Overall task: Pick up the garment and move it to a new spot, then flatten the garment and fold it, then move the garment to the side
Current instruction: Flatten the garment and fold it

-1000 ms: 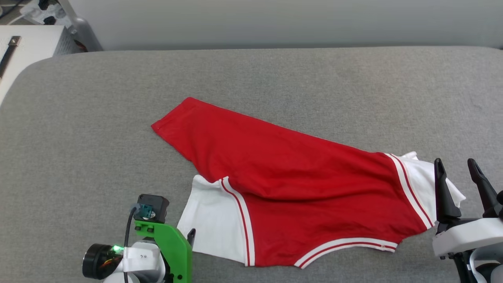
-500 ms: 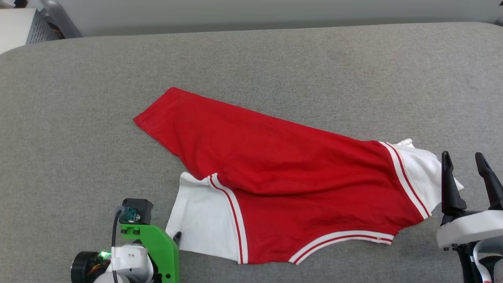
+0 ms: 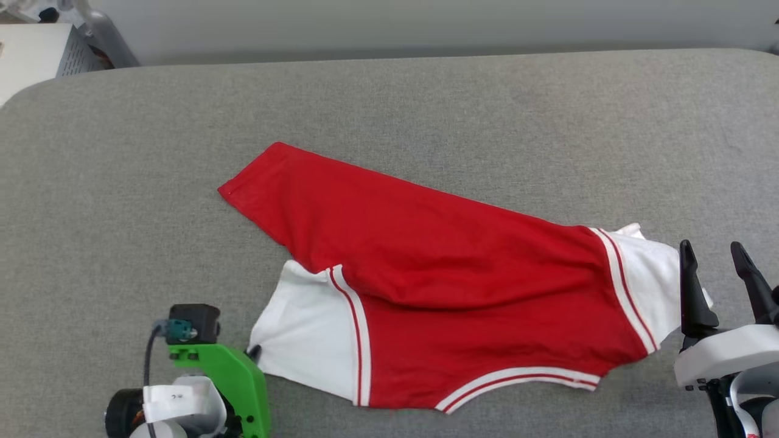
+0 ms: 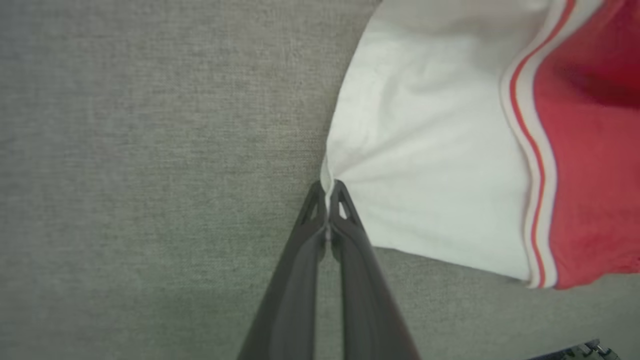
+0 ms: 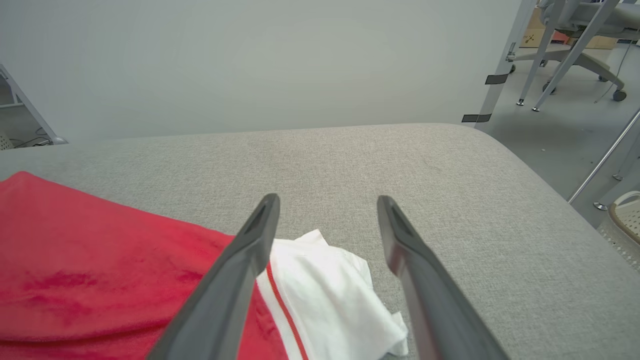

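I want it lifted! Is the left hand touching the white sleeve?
Touching. The left wrist view shows the left hand shut on the edge of the white sleeve.

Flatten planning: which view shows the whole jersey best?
Head view: the whole garment, edge to edge. Left wrist view: one white sleeve pinched in the left gripper. Right wrist view: the other sleeve beside the open right gripper.

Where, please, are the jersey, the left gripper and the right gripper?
jersey (image 3: 462,274), head view, red body.
left gripper (image 4: 328,186), left wrist view, between shut tips.
right gripper (image 5: 328,199), right wrist view, between open tips.
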